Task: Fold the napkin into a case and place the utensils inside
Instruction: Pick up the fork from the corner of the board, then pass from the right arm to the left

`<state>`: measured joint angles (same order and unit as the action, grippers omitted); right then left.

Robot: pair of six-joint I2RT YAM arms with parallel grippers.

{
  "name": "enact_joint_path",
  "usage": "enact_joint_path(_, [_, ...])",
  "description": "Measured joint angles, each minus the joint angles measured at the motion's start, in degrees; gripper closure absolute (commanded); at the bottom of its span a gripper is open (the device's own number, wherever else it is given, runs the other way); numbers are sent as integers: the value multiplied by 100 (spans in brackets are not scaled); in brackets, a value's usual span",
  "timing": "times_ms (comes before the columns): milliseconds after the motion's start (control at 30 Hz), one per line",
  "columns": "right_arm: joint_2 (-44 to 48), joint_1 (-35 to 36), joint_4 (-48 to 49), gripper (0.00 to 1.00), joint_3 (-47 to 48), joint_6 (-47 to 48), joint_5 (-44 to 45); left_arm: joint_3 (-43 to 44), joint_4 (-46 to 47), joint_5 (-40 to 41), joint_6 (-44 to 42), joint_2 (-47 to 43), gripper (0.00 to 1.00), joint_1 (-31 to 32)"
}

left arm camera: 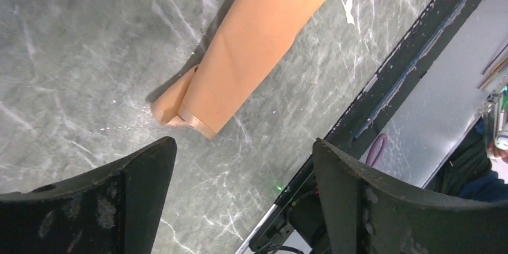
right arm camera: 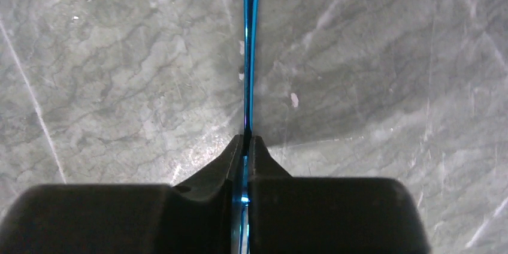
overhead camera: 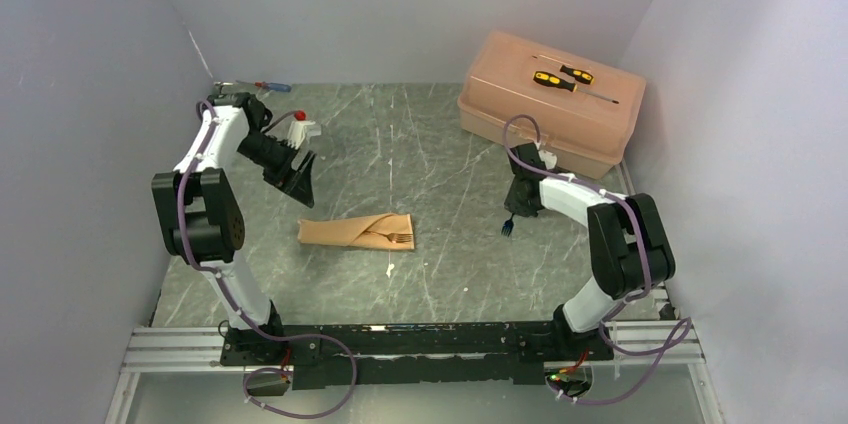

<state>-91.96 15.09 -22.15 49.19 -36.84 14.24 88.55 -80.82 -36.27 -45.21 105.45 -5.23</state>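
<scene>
The case [overhead camera: 345, 232] lies folded on the tabletop [overhead camera: 450, 164], a gold fork [overhead camera: 397, 237] tucked in. Right of it, the right claw [right arm camera: 247, 141] pinches a blue utensil [right arm camera: 248, 38], which I judge must next slide into the case's mouth. Beyond the case, the left claw [left arm camera: 242, 146] gapes empty.

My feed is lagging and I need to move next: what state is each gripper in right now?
Left gripper: open, nothing between the jaws.
Right gripper: shut on a slim blue metal utensil.
</scene>
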Motion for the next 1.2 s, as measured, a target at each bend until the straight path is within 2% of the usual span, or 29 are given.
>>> enact_joint_path(167, [-120,138,234,100,74,48,-136,188,68,-24,243,-20,5,-11])
enact_joint_path(267, [-306,514,236,100,302,214,-192,195,59,-153,262,-20,6,-11])
enact_joint_path(433, [-575,1373,-22,100,1019,715,-706,286,13,-472,48,-20,6,-9])
enact_joint_path(533, [-597,1639,-227,100,1644,1036,-1237,437,37,-776,-280,-63,6,-11])
enact_joint_path(667, [-627,1773,-501,100,2518,1388,-2041,199,734,-979,-933,-608,6,26])
enact_joint_path(933, [-994,2098,-935,100,3650,1569,-3281,-1685,3252,-448,-3189,-2859,6,782])
enact_joint_path(1200, [-1519,2479,-1506,100,4575,1633,-4083,-2581,4771,-129,-5086,-3261,6,1368])
